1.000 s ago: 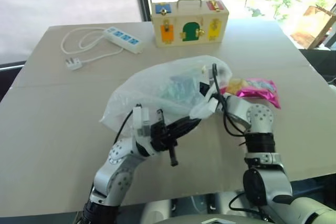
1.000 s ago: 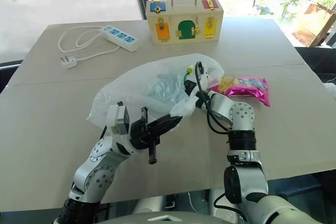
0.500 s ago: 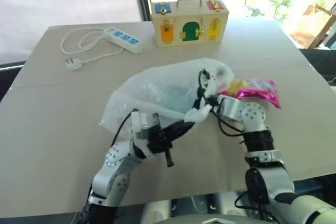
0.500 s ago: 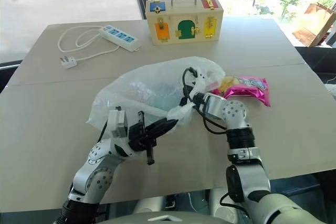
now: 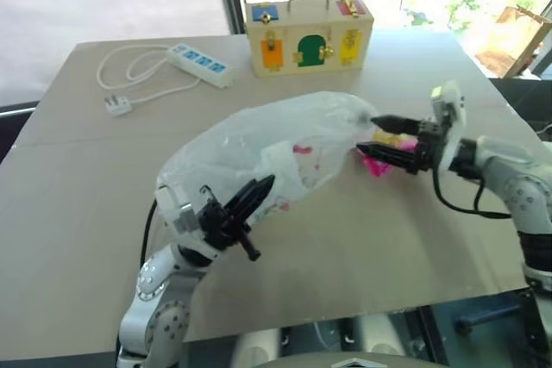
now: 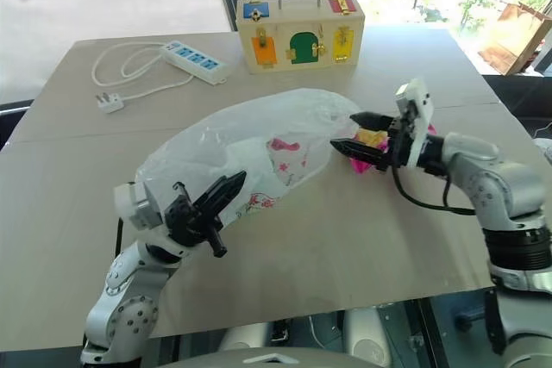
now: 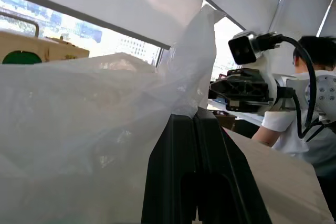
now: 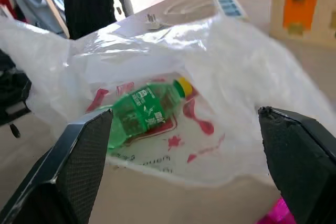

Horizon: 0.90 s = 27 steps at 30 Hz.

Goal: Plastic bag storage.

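a pale desk point(image 5: 78, 213) stands by a bright window, with a wooden latch box point(image 5: 309, 34) and a white power strip point(image 5: 200, 64) at its far edge.

the left gripper point(image 5: 250, 200) has its jaws clenched on a fold of the plastic bag point(image 5: 259, 148); from its wrist camera the two black fingers are pressed flat together with the film running up out of them. the right gripper point(image 6: 358, 132) hangs level at the bag's other end with its jaws released and spread wide, one finger above the other, and i'd say they are just beside the film rather than on it. through them the bag's red printing point(image 8: 152, 116) faces that hand. the bag lies puffed and long across the middle of the desk, and a pink snack packet point(image 6: 362, 161) pokes out right behind the open jaws. a person in a white shirt point(image 7: 286, 129) sits off beyond the desk.

to my eye the bag is yet to be flattened or gathered. the right hand should grasp the pink packet and put it in the bag. the left should keep its pinch firm so the bag doesn't slide. move slowly: trapped air will make it balloon and slip.
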Motion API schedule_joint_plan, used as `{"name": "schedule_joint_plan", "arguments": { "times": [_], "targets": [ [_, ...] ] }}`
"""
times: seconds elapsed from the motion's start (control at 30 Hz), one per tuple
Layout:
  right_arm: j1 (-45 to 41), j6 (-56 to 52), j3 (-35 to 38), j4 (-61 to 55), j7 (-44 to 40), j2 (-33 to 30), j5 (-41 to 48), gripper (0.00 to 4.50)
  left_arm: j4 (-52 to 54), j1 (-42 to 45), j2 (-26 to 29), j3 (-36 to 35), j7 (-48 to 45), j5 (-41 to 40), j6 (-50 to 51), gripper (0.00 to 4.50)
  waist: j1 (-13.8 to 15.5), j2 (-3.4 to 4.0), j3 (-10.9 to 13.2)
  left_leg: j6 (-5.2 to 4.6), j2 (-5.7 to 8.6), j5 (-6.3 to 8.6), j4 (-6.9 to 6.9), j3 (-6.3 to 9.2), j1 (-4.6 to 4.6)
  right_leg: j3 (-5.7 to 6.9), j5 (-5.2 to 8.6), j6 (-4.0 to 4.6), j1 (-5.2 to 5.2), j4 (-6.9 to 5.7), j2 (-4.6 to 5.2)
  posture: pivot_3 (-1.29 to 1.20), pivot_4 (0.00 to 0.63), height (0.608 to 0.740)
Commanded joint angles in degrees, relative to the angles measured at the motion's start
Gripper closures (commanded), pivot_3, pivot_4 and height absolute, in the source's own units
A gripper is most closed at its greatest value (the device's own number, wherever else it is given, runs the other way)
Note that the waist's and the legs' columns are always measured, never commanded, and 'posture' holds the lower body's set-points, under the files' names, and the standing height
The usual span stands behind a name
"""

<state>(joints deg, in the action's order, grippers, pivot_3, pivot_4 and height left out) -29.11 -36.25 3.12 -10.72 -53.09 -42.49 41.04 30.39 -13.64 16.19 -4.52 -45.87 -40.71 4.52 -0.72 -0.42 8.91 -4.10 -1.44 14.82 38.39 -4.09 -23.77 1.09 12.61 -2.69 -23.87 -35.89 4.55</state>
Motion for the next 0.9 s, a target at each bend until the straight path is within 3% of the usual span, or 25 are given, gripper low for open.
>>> {"name": "schedule_joint_plan", "arguments": {
  "times": [0.03, 0.13, 0.27, 0.43, 0.57, 0.7, 0.73, 0.77, 0.9],
  "targets": [
    [1.7, 9.9, 1.6, -0.2, -4.2, -4.8, -8.0, 0.02, 3.4, -1.6, 0.0, -1.2, 1.3, 0.1, -1.8, 4.5, 0.4, -0.07, 0.0, 0.0, 0.01, 0.0, 0.0, 0.0, 0.0, 0.01, 0.0, 0.01, 0.01, 0.0, 0.02, 0.0, 0.15, 0.74],
    [4.2, 23.8, -1.7, 7.5, -7.4, -9.9, -20.4, 0.02, 4.7, -2.0, -0.1, -1.4, 3.0, -0.1, -1.9, 4.5, 0.6, -0.09, 0.0, 0.0, 0.08, 0.0, 0.04, -0.01, -0.04, 0.0, 0.01, 0.01, 0.0, 0.02, 0.08, 0.0, 0.15, 0.74],
    [3.2, 43.4, -5.4, 22.8, -7.7, -12.0, -32.8, 0.02, 6.5, -2.6, -0.1, -0.6, 4.5, -0.1, -1.8, 4.5, 0.6, -0.18, 0.1, -0.02, 0.16, 0.0, 0.09, -0.13, -0.02, -0.1, 0.0, 0.01, 0.04, 0.05, 0.13, 0.0, 0.15, 0.74],
    [-3.9, 56.3, -11.2, 39.1, 0.7, -10.2, -47.0, 0.02, 6.7, -2.5, 0.2, -0.6, 5.2, -0.1, -2.0, 4.5, -0.1, -0.14, 0.1, 0.01, 0.11, -0.02, 0.1, -0.18, 0.07, -0.15, 0.0, 0.01, 0.05, -0.01, 0.01, 0.0, 0.15, 0.74],
    [-9.3, 58.4, -12.9, 47.7, 8.0, -6.6, -52.5, 0.02, 6.6, -2.4, 0.3, -0.4, 5.3, 0.0, -2.2, 4.5, -0.1, -0.14, 0.1, 0.08, 0.08, -0.05, 0.09, -0.16, 0.08, -0.18, -0.01, 0.02, 0.04, -0.03, -0.07, 0.0, 0.15, 0.74],
    [-11.0, 59.2, -12.6, 50.1, 8.7, -4.1, -52.4, 1.28, 6.5, -3.1, 0.4, -0.4, 4.7, 0.2, -2.7, 4.5, 0.2, -0.14, 0.1, 0.31, 0.07, -0.19, 0.09, -0.16, 0.05, -0.19, -0.01, 0.02, 0.05, -0.02, -0.07, 0.0, 0.15, 0.74],
    [-10.8, 59.1, -12.1, 49.9, 8.3, -4.0, -51.9, 2.03, 6.3, -3.2, 0.4, -0.5, 4.7, 0.3, -2.9, 4.5, 0.2, -0.14, 0.1, 0.31, 0.08, -0.19, 0.09, -0.14, 0.02, -0.18, -0.01, 0.02, 0.06, -0.01, -0.05, 0.0, 0.15, 0.74],
    [-10.6, 58.8, -11.5, 49.5, 7.8, -4.0, -51.1, 2.3, 6.2, -3.4, 0.4, -0.5, 4.6, 0.3, -3.0, 4.5, 0.3, -0.14, 0.1, 0.31, 0.08, -0.19, 0.09, -0.13, 0.02, -0.18, -0.01, 0.02, 0.06, -0.01, -0.04, 0.0, 0.15, 0.74],
    [-8.7, 54.7, -8.4, 45.7, 2.6, -4.1, -44.3, 4.18, 5.6, -3.9, 0.2, -0.2, 4.2, 0.7, -3.8, 4.5, 0.4, -0.14, 0.1, 0.29, 0.11, -0.18, 0.09, -0.16, 0.01, -0.19, -0.01, 0.02, 0.07, 0.01, 0.02, 0.0, 0.15, 0.74]
  ]
}}
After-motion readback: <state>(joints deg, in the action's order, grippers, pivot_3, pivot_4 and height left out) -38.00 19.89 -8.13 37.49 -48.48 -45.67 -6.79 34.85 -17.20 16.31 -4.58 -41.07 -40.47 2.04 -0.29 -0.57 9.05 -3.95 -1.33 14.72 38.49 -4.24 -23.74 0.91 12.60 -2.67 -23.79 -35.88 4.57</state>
